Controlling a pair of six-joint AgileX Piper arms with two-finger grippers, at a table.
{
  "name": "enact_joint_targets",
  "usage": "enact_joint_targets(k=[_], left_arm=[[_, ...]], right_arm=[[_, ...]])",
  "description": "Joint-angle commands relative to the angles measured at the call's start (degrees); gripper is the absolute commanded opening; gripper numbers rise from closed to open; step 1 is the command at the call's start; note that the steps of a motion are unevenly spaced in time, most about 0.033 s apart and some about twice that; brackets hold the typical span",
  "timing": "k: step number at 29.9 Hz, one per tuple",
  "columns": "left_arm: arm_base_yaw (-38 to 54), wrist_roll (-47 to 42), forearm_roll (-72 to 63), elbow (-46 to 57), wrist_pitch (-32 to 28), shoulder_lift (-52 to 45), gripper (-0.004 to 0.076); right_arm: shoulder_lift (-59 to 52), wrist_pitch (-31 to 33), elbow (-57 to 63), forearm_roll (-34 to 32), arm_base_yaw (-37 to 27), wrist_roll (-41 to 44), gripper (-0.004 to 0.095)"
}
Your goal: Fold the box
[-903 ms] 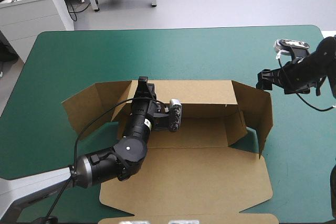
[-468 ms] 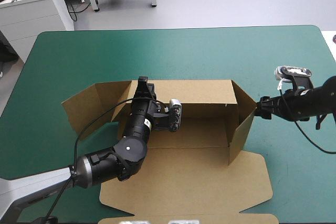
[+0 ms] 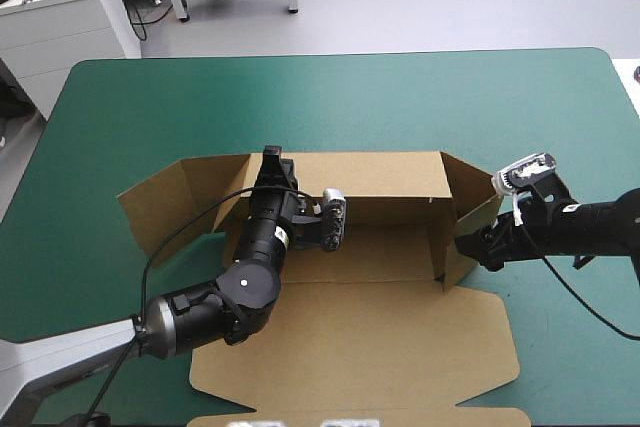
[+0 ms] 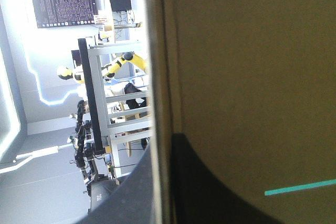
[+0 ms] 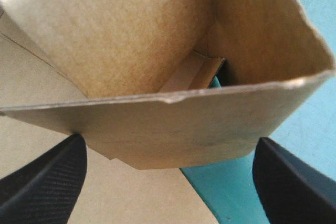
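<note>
Box [image 3: 390, 247]: brown cut board, on the middle of the tabletop [image 3: 330, 97] and reaching its near edge; partly raised, open on top.
Board: matt and fibrous, with a fine grain close up; the cut edges are thin and slightly ragged.
Lid [image 3: 380, 337]: a broad flat panel with clipped corners, lying toward the near edge.
Back wall [image 3: 380, 175]: a long upright strip on the side toward the far edge.
Right wall [image 3: 470, 202]: upright and bent at a crease into two panels, the free one angled inward over the floor.
Left flap [image 3: 165, 202]: splayed outward toward the tabletop's left edge, only partly raised.
Left gripper [image 3: 272, 159]: jaws nearly together on the back wall's top edge near its left end, the sheet pinched between them.
Right gripper [image 3: 468, 247]: jaws wide, both black fingers [image 5: 47, 182] on the outer side of the right wall's free panel.
Tabletop: smooth teal-green cover with rounded corners.
Hidden: the left arm [image 3: 240, 287] covers the box's left inner corner and part of the floor; whether the right fingers touch the board cannot be told; the lid's near edge is cut off.
</note>
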Motion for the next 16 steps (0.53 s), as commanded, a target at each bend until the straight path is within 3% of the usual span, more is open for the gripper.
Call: enact_joint_targets(k=[1,8,16], left_arm=[[-0.44,-0.69,3.25,-1.49,1.73,-2.05,-0.001],[-0.44,-0.69,3.25,-1.49,1.64,-2.05,-0.001],[-0.44,-0.69,3.25,-1.49,1.16,-2.05,-0.001]], right_arm=[[1.64,-1.88,-1.33,4.41,-0.18,-3.67,0.0796],[3.94,0.55,-1.33,7.7,-0.18,-4.08,0.0796],[3.34,10.39,-1.33,10.4,-0.05,-0.76,0.0796]])
